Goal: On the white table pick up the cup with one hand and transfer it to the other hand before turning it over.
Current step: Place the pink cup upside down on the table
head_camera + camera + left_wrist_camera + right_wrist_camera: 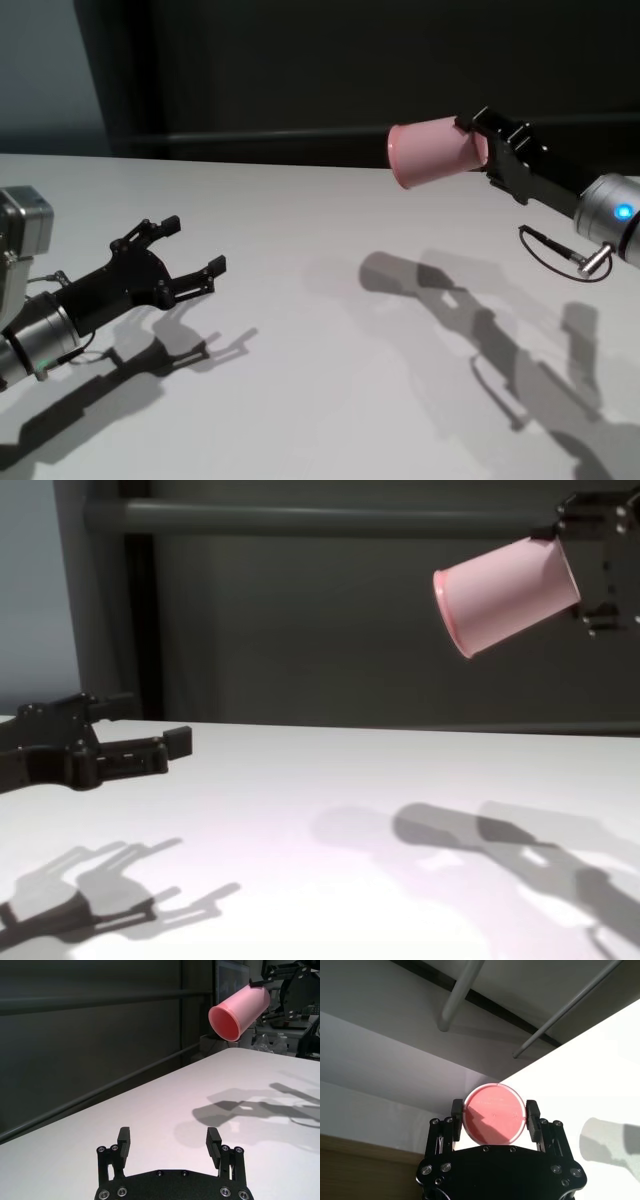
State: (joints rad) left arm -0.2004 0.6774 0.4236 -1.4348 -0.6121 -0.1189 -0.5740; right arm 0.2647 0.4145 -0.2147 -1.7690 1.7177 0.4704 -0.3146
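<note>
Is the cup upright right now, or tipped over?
Tipped. The cup lies nearly on its side in the right end effector, held by its base above the white table, rim pointing left.

The cup (436,152) is a plain, unpatterned pink, its inside a deeper salmon pink (seen in the left wrist view). Below it the worktop (320,400) is matte white and unmarked, crossed only by grey shadows. Clamped on the cup's base, the right hand (490,150) is black, running back to a silver wrist with a small blue light. Left of the cup, the left hand (190,250) is black too, on a silver-grey wrist. Behind the cup the wall (300,70) is dark grey.
</note>
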